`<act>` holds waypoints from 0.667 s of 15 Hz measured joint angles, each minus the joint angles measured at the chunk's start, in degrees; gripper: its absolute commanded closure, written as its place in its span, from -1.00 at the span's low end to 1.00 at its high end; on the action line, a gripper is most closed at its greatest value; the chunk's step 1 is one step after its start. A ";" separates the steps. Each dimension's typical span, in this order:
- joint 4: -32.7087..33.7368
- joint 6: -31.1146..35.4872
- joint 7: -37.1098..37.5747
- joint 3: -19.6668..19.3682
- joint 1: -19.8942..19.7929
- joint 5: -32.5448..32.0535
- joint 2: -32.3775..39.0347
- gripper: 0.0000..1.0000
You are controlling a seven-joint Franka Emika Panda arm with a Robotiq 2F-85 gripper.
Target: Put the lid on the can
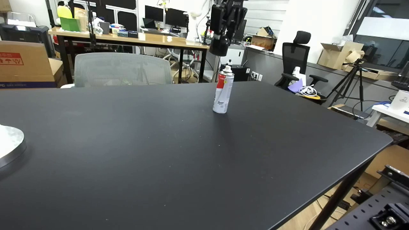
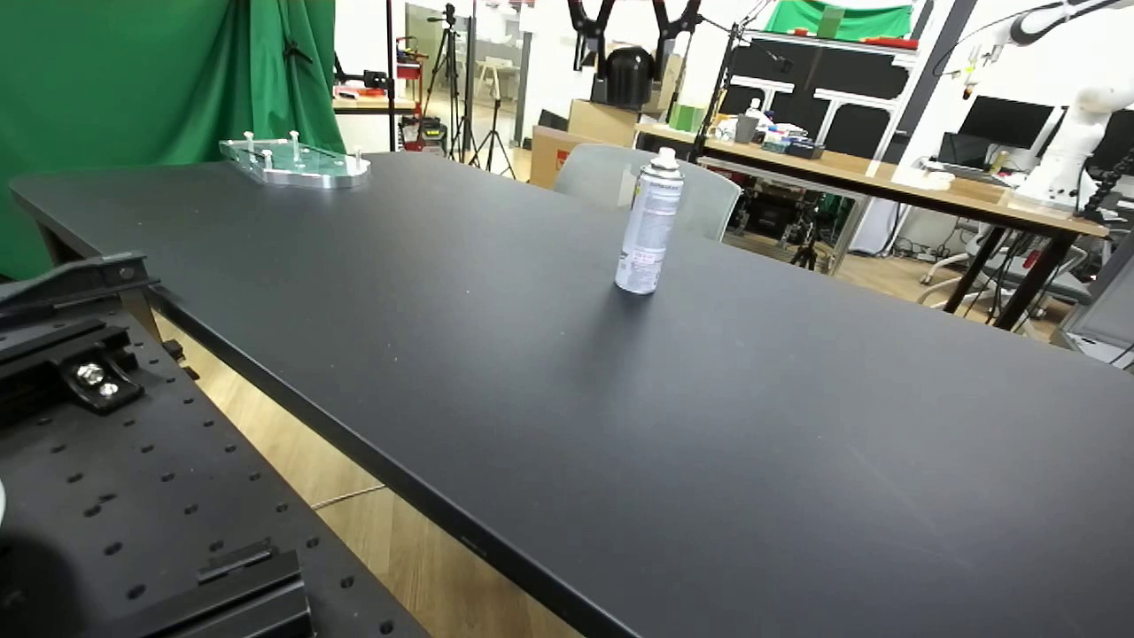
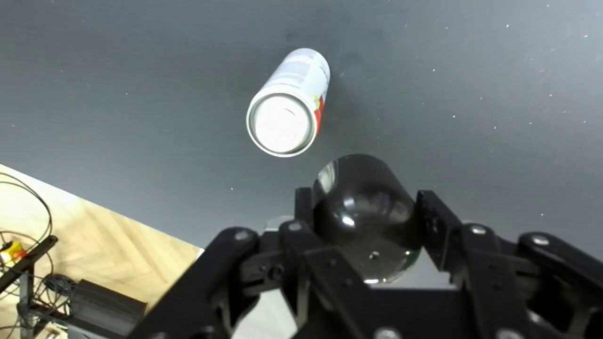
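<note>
One lid [image 3: 362, 202] is clamped in the end effector [image 3: 368, 214].

End effector [image 3: 363, 208]: black. Lid [image 2: 630, 77] in its grip: glossy black. Spray can [image 1: 222, 97] lower than the end effector: white body, red label [image 1: 220, 80] with yellow accent, white nozzle [image 1: 227, 68]. Table [image 1: 153, 137] beneath it: dark grey, white flecks.

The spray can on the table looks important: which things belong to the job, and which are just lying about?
For the job: black lid, held between the fingers; spray can, upright, no lid on.

Just there: plate with pegs; grey mesh chair; cardboard box; green curtain.
</note>
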 measured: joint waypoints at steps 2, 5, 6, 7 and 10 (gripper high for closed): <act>1.69 -3.97 0.29 -0.98 -0.50 0.46 -0.18 0.35; 4.05 -9.09 0.75 -2.05 -1.02 1.59 0.40 0.35; 4.86 -10.41 0.80 -2.28 -1.15 2.12 0.84 0.35; 5.65 -11.42 0.86 -2.44 -1.27 2.45 1.42 0.35; 7.98 -12.62 0.91 -2.80 -1.48 3.37 4.01 0.35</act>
